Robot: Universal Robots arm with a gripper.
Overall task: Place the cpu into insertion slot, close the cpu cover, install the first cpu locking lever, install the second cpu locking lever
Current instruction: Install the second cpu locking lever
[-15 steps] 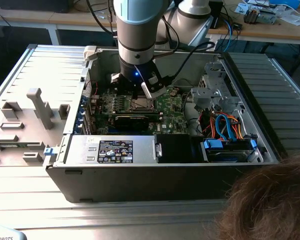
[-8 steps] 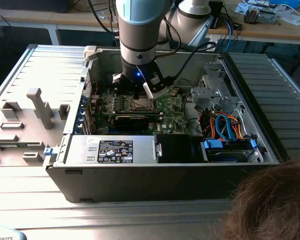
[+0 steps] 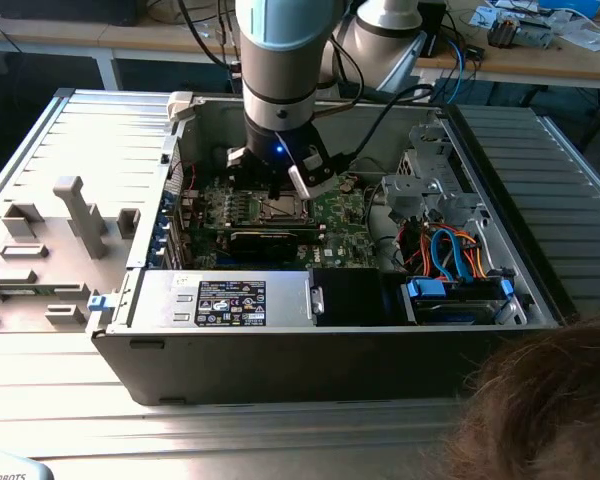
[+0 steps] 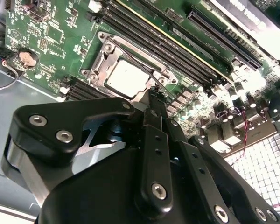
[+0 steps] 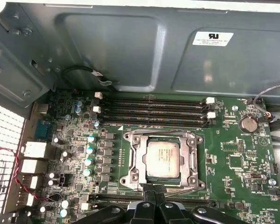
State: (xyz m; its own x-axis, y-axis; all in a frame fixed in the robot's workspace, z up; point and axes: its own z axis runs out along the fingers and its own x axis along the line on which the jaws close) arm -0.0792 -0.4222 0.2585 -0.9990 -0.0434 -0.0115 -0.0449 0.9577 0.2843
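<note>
Jaws look pinched narrow, tips together, nothing held as far as I can tell; gripper (image 5: 154, 198) sits at the near edge of the socket frame, tips just at a thin lever wire that runs along that edge. Cpu (image 5: 162, 159) is seated flat in the slot (image 4: 113, 59), silver top showing through the window of the cover (image 5: 136, 161), which lies down over it. In the second wrist view a lever (image 4: 133, 58) runs diagonally across the frame's far side; can't tell whether either lever is hooked under its tab. Memory slots (image 5: 151, 112) sit just beyond the socket, a coin cell (image 5: 248, 124) off to one side, all on the board (image 3: 342, 215) inside the open case (image 3: 130, 270) on the bench (image 3: 280, 440). Risks, my read: tips slip off the thin wire and skid onto the board or nearby capacitors; pushing the lever with the cover not fully flat could bind it or load the chip unevenly; lever could spring back if it misses its hook.
</note>
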